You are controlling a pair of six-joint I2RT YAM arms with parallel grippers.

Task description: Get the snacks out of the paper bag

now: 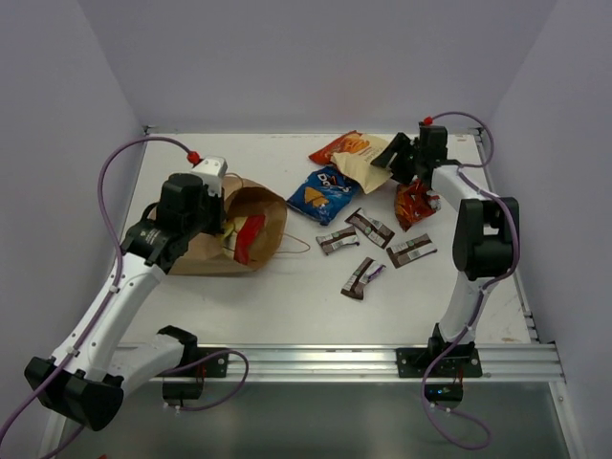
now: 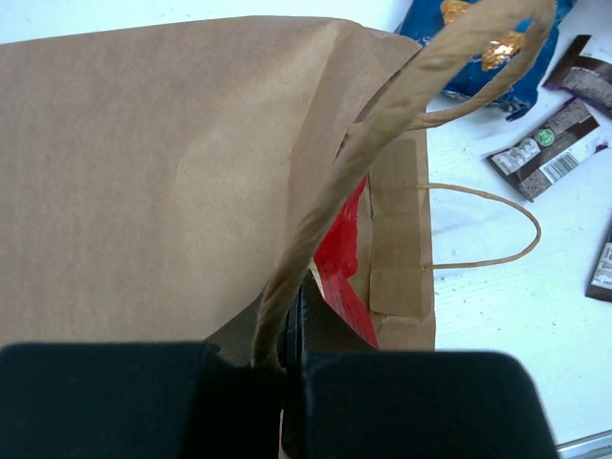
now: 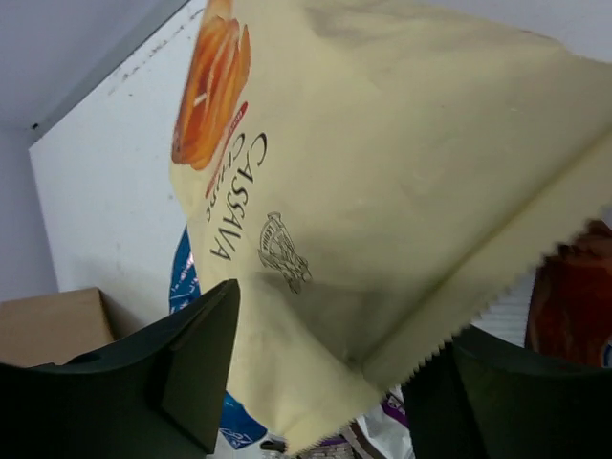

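The brown paper bag (image 1: 206, 251) lies on its side at the left, mouth facing right. A red chip bag (image 1: 251, 237) shows in its mouth, also in the left wrist view (image 2: 339, 258). My left gripper (image 1: 218, 218) is shut on the bag's upper rim and twine handle (image 2: 382, 124). On the table lie a blue chip bag (image 1: 323, 191), an orange-cream bag (image 1: 359, 155), a small dark red bag (image 1: 416, 203) and several brown candy bars (image 1: 370, 228). My right gripper (image 1: 397, 161) is open, its fingers either side of the cream bag's corner (image 3: 382, 191).
The bag's second handle (image 1: 292, 244) lies loose on the table towards the candy bars. The back wall stands close behind the right gripper. The metal rail (image 1: 316, 361) runs along the near edge.
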